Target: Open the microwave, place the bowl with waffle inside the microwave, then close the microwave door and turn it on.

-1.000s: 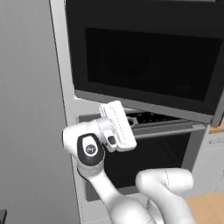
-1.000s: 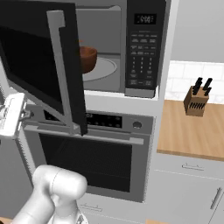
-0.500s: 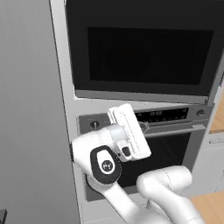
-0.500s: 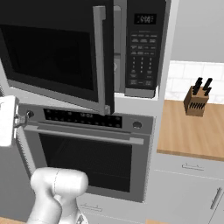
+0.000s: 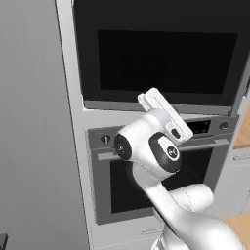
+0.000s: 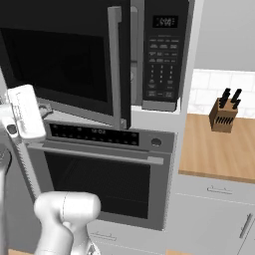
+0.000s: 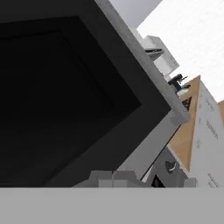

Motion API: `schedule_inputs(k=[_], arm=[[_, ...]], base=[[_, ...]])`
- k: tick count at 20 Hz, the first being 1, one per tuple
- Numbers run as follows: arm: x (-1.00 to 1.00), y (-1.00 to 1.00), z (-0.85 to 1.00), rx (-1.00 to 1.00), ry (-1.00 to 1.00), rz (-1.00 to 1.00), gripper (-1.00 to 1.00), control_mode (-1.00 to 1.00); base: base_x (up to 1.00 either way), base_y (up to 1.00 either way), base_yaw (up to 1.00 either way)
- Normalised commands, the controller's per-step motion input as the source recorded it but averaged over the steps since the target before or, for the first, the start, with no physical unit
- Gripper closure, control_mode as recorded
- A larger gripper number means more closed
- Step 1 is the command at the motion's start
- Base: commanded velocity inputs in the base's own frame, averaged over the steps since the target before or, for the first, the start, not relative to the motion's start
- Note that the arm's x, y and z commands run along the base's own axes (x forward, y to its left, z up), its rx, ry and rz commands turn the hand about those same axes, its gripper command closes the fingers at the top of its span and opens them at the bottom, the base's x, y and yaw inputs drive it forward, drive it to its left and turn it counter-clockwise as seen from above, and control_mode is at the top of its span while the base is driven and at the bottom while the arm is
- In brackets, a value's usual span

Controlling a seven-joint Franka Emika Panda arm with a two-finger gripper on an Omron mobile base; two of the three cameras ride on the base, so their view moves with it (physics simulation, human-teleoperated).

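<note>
Fingers of the gripper (image 5: 149, 97) are closed together and hold nothing; the hand sits just below the lower edge of the microwave door (image 5: 166, 56), in front of the steel oven's control strip.

Task item: the microwave door (image 6: 64, 60) is nearly shut but not latched. In the right base view its handle side stands slightly proud of the microwave (image 6: 164, 50), with a narrow gap between the long grey vertical handle (image 6: 115, 64) and the keypad strip (image 6: 162, 67). The bowl with waffle cannot be seen; judged from the door's position, it is probably already inside, though that is not confirmed.

Governing relation: the door panel lies above and ahead of the fingers, its handle running vertically along the edge nearest the keypad. The hand is nearer the door's lower hinge-side portion than the handle. In my judgement, the remaining closure calls for a push on the door face toward the cavity, best applied closer to the handle edge.

Hand view: the dark window and grey lower frame of the door (image 7: 131, 144) are very close.

Surroundings: steel oven (image 6: 99, 169) directly below; wooden countertop (image 6: 219, 149) to the right carrying a knife block (image 6: 224, 115), well apart from the work.
</note>
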Motion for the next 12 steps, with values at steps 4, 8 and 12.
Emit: schedule_inputs(k=[4, 8, 12], arm=[[1.00, -0.30, 0.23, 0.04, 0.30, 0.23, 1.00, -1.00], [1.00, -0.35, 0.13, 0.05, 0.29, 0.24, 1.00, -1.00], [1.00, -0.43, 0.05, 0.07, 0.23, 0.29, 1.00, -1.00]], base=[[0.00, 0.00, 0.00], [0.00, 0.00, 0.00], [0.00, 0.00, 0.00]])
